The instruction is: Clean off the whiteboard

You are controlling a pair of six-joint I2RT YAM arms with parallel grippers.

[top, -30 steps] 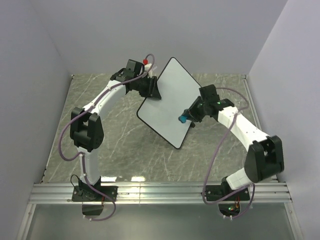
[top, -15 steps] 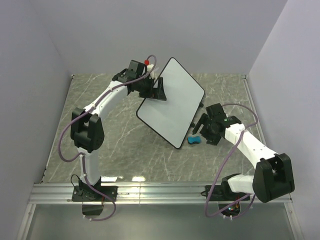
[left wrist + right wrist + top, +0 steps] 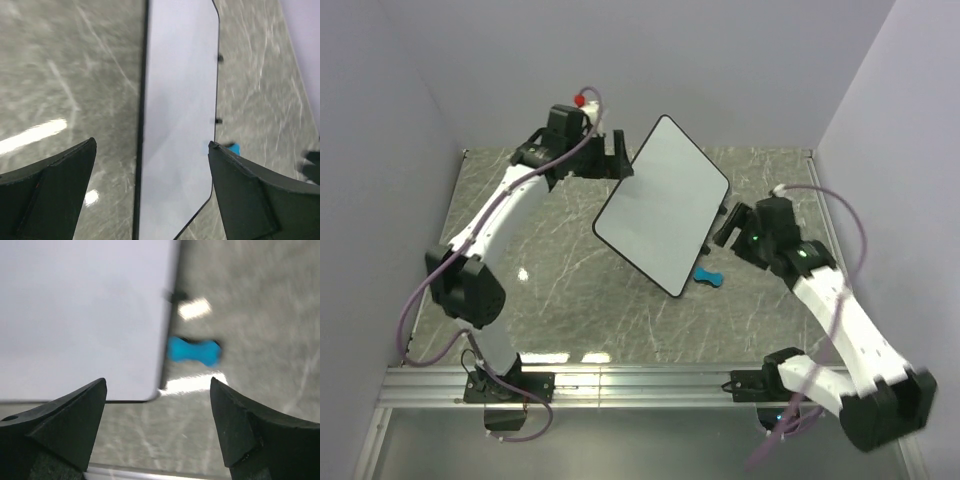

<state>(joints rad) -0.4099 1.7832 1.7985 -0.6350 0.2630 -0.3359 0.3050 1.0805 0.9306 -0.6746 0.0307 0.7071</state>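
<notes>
Whiteboard (image 3: 662,205) looks stiff, light, slick-faced, likely tippy as propped; best taken by its rim (image 3: 141,100). Left gripper (image 3: 619,160) and right gripper (image 3: 732,228) both gape, empty.

The left arm (image 3: 500,205) and the right arm (image 3: 845,315) look alike from here: white tubular links between chunky black joint housings, each on a black base plate (image 3: 505,385). A mauve cable (image 3: 420,300) trails loosely along each. A red knob (image 3: 579,100) tops the left wrist, off at 11 o'clock. A green light (image 3: 800,253) glows on the right forearm. The left tool (image 3: 151,142) and the right tool (image 3: 157,380) each have 2 matte black, wedge-shaped fingers (image 3: 47,185).
</notes>
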